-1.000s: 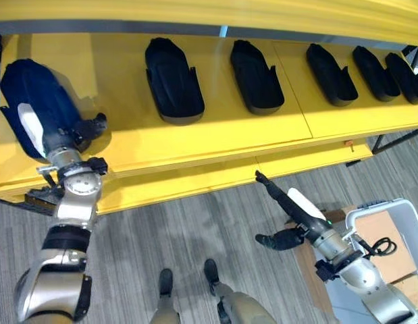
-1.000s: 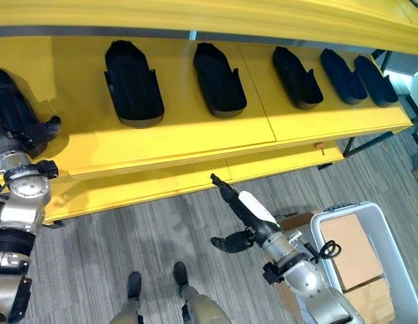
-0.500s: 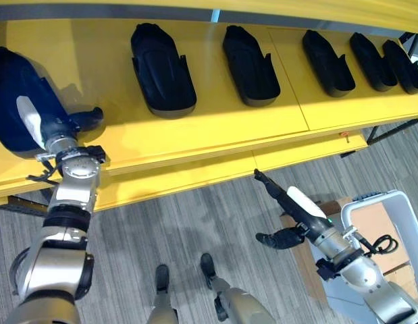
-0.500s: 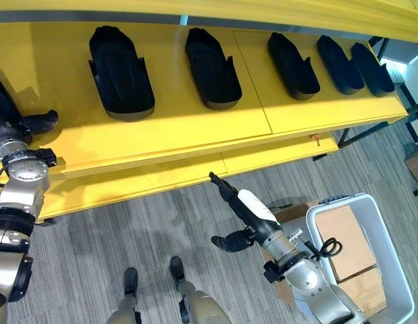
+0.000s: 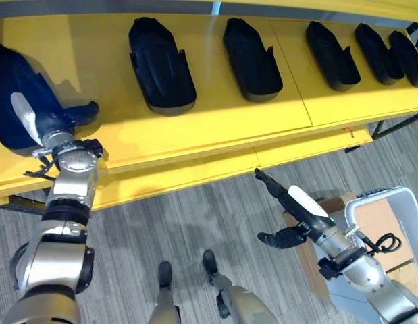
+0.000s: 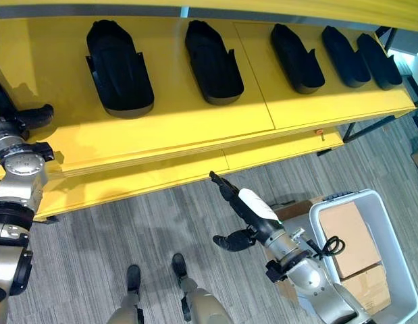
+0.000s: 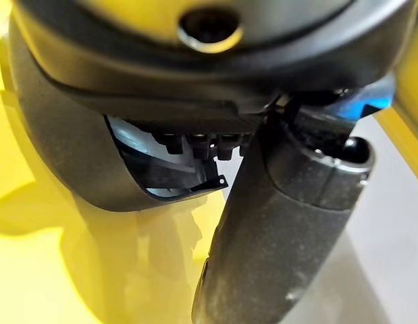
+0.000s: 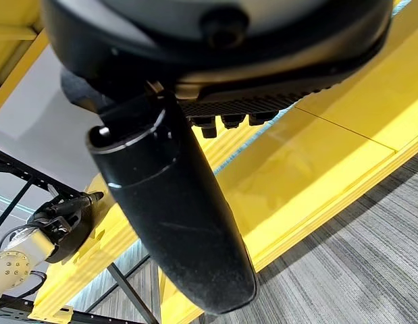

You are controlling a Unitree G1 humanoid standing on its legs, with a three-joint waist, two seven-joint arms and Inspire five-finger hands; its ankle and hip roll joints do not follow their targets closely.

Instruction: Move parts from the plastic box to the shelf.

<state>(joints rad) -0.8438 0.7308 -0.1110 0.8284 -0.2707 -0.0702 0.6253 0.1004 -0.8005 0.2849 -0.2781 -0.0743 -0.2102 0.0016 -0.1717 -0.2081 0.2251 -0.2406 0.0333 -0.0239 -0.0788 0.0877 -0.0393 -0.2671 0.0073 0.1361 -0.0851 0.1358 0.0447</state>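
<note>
Near right, the right hand [image 5: 296,209] is hanging over the floor, fingers straight and empty, beside the plastic box [image 6: 398,297]. Farther left, the left hand [image 5: 50,121] is open beside a dark part [image 5: 16,94] lying lengthwise front-to-back on the shelf [image 5: 215,128].

Parts [image 5: 161,64] lie in a row along the shelf [image 5: 215,128] (plastic box [image 6: 371,270] on the floor, lower right).
</note>
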